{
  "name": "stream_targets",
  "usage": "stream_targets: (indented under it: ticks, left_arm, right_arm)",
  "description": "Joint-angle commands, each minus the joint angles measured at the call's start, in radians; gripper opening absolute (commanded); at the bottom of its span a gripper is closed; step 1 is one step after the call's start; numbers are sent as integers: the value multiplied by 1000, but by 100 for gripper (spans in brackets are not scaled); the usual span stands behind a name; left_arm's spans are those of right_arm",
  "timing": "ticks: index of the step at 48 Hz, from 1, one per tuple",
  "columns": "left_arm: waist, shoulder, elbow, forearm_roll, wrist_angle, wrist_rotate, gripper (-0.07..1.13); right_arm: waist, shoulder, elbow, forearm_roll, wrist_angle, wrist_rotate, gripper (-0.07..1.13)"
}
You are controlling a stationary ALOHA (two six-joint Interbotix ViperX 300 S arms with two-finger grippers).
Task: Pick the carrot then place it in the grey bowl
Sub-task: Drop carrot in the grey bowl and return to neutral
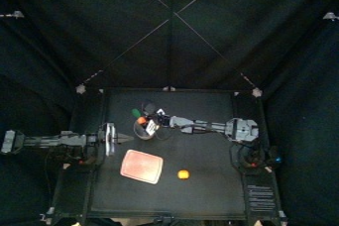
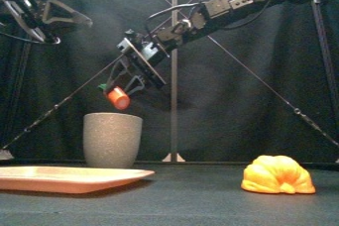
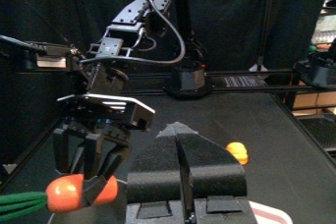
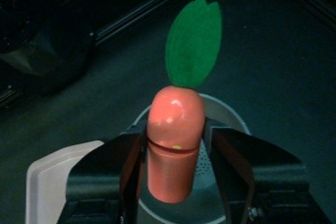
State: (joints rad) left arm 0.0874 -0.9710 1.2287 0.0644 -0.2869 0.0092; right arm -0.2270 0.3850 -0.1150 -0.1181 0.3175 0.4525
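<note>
The right end effector (image 4: 179,164) pinches the smooth orange toy carrot with a green leaf (image 2: 118,98) at mid-body. The tall grey speckled cup (image 2: 113,139) stands just below it. The carrot looks light, stiff and rather slippery, so this thick middle seems the best hold.

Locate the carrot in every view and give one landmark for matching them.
Top view: carrot over the table's back part, left of centre.
Front view: left of centre, hanging above the grey speckled cup.
Left wrist view: held in the other arm's gripper, beyond this camera's own gripper.
Right wrist view: between this gripper's jaws, green leaf pointing away.
Shared landmark: the right gripper clamped on it.
</note>
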Motion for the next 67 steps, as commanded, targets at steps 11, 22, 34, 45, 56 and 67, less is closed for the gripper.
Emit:
stream_targets:
  ticks: [11, 22, 34, 45, 56, 67]
  left_arm:
    - [-2, 0, -23, 3, -5, 0, -4]
    - [-2, -2, -25, 3, -5, 0, -4]
    - [2, -29, -25, 3, -5, 2, -4]
    - [6, -87, -25, 15, -5, 2, -4]
    - [12, -114, -28, 32, -5, 2, -4]
    - [15, -114, -25, 32, -5, 2, -4]
  right_arm:
    - [5, -37, -17, -48, -3, 3, 101]
    - [-6, -138, 26, -121, 17, -5, 101]
    - [-21, -422, 293, -184, -60, 11, 101]
    - [8, -710, 617, -175, -325, 8, 101]
    - [106, -968, 857, -195, -408, 5, 101]
    - [232, -1212, 1014, -241, -416, 5, 101]
